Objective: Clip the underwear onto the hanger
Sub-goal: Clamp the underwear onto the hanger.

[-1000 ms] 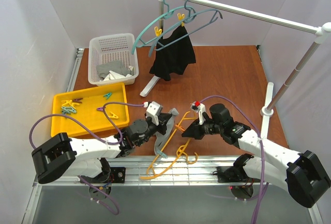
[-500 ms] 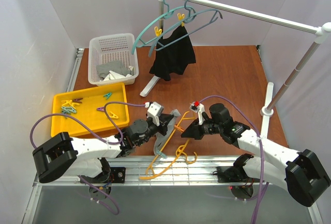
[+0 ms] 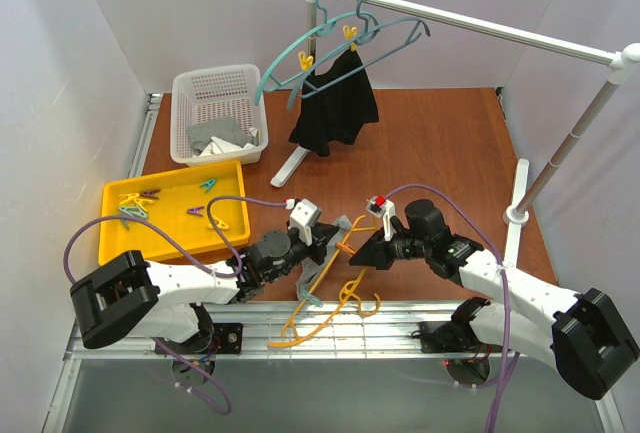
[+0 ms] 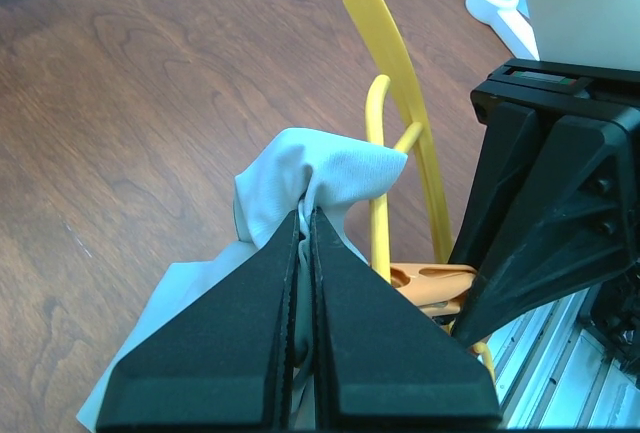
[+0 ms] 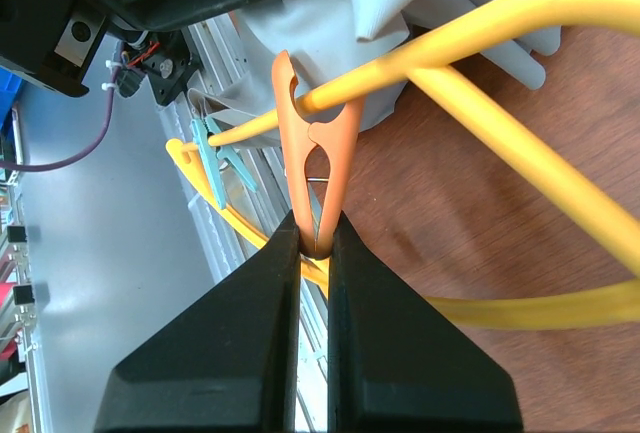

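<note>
On my screens the underwear [image 4: 300,178] is a small, pale grey piece of soft cloth. Its upper end is bunched into a raised fold, and the rest trails down in a loose strip toward the near edge of the wooden table [image 4: 150,73]. The hanger [image 4: 385,43] is thin yellow-orange plastic, running slantwise from beside that fold down over the near table edge, its curved hook on its right side. I see the grey fold touching one of its arms.

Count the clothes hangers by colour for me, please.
Teal hanger: 1
Grey-blue hanger: 1
Yellow-orange hanger: 1
Total: 3
</note>
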Tool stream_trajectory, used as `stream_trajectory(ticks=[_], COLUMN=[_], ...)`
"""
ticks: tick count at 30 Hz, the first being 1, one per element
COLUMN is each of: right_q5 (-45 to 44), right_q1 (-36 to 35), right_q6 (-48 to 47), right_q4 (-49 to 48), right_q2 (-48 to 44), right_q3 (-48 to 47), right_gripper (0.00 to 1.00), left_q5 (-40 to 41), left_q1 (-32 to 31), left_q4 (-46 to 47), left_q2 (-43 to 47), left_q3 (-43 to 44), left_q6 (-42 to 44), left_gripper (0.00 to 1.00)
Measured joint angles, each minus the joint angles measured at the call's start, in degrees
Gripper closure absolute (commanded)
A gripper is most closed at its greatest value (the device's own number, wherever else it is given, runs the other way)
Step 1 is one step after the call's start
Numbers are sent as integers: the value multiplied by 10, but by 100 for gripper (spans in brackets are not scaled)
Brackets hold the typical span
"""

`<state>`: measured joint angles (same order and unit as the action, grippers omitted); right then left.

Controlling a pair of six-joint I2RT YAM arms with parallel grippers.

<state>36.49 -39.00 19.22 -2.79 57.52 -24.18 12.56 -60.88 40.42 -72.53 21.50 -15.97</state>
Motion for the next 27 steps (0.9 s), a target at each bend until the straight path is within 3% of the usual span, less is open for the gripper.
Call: stream_trajectory(ticks=[25, 27], right_q5=[10, 10], right_q1=[0, 0], right_q6=[-2, -2], right_q4=[-4, -4], right_q2=[7, 7], right_q3=[0, 0], right_gripper=[99, 90], left_q5=[-27, -28], left_q1=[-9, -10], left_q4=[16, 16], left_q2=[0, -1], left_q3=[11, 11], left_q6=[0, -1], left_gripper=[98, 98])
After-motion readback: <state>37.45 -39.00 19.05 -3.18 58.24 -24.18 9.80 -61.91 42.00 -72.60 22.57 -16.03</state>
